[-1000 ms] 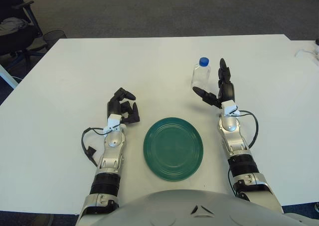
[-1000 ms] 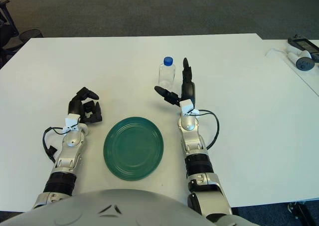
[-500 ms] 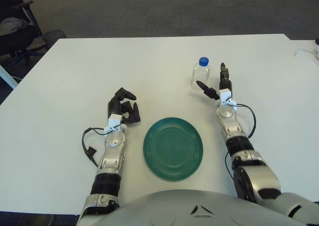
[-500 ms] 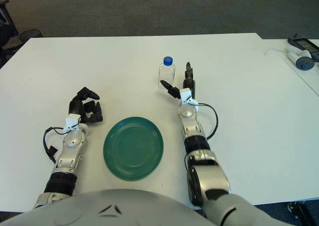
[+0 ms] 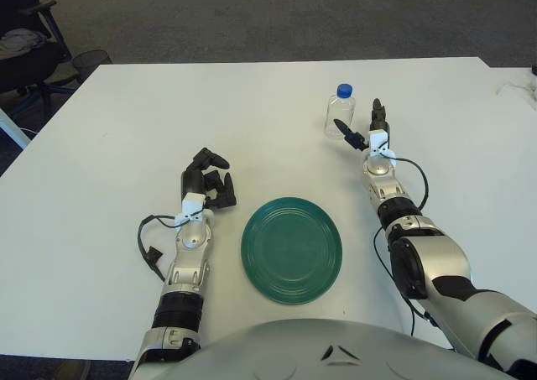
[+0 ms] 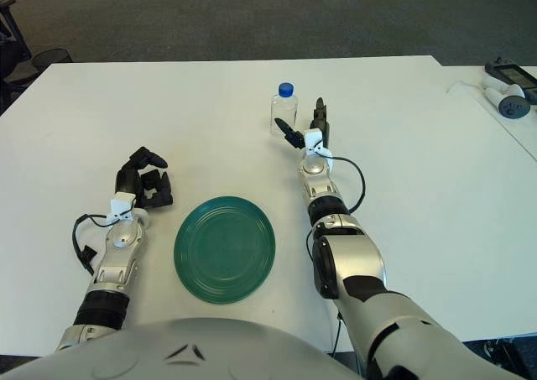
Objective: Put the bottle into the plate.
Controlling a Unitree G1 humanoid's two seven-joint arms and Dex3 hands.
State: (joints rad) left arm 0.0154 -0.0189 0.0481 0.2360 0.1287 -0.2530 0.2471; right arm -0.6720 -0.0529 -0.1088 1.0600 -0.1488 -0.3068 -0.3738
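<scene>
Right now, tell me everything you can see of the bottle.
The bottle is small, clear and plastic-looking, with a blue screw cap on. It stands upright on the white table, beyond and to the right of the green plate, not in it. Whether anything is inside cannot be told. The right hand is at its right side, fingers spread, one finger at its base; contact is unclear.

One clear plastic bottle with blue cap (image 5: pixel 340 111). One round dark-green plate (image 5: pixel 291 249). One white rectangular table (image 5: pixel 126 120). Two three-finger robot hands: left hand (image 5: pixel 208 179), right hand (image 5: pixel 367 129). One black office chair (image 5: pixel 25 49), far left edge. One black mesh wastebasket (image 5: pixel 91 60) beside chair.
</scene>
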